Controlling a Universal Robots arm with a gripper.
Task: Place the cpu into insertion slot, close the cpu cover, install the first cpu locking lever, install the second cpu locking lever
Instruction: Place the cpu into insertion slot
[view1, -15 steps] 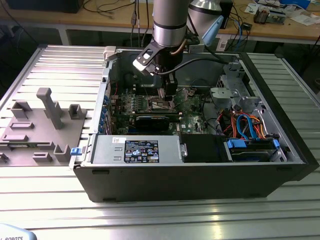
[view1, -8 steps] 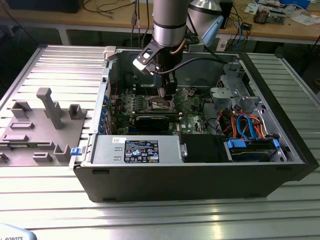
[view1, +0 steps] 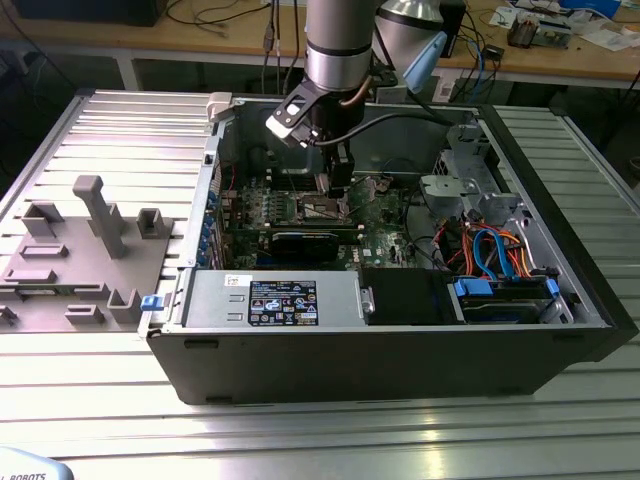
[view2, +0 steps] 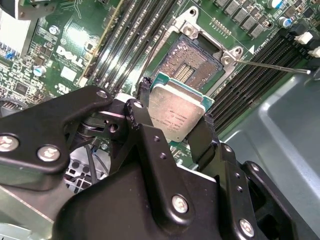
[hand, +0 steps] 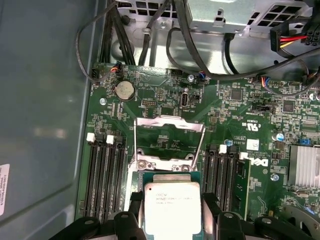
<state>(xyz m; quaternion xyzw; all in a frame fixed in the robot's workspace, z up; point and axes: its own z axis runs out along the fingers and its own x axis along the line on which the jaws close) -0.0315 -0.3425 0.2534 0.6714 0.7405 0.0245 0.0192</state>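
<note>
In both wrist views my gripper (view2: 176, 104) (hand: 172, 198) is shut on the cpu (view2: 175, 112) (hand: 172, 205), a flat square chip with a silver-grey top, one black finger on each of two opposite edges. The cpu hangs level just above the motherboard. It partly overlaps one edge of the insertion slot (view2: 192, 62), whose dark pin field lies open. The cpu cover (hand: 170, 137), a thin silvery frame, stands flipped open beyond the chip. A thin metal locking lever (view2: 270, 65) sticks out raised beside the slot. In the exterior view the gripper (view1: 338, 200) reaches down into the open computer case (view1: 380, 350).
Rows of black memory slots (hand: 105, 175) (hand: 225, 175) flank the socket on both sides. Black cables (hand: 150, 30) and a drive cage (view1: 465, 170) lie beyond the board, and a finned heatsink (hand: 305, 165) sits at one side. A grey fixture (view1: 90, 250) stands at the exterior view's left.
</note>
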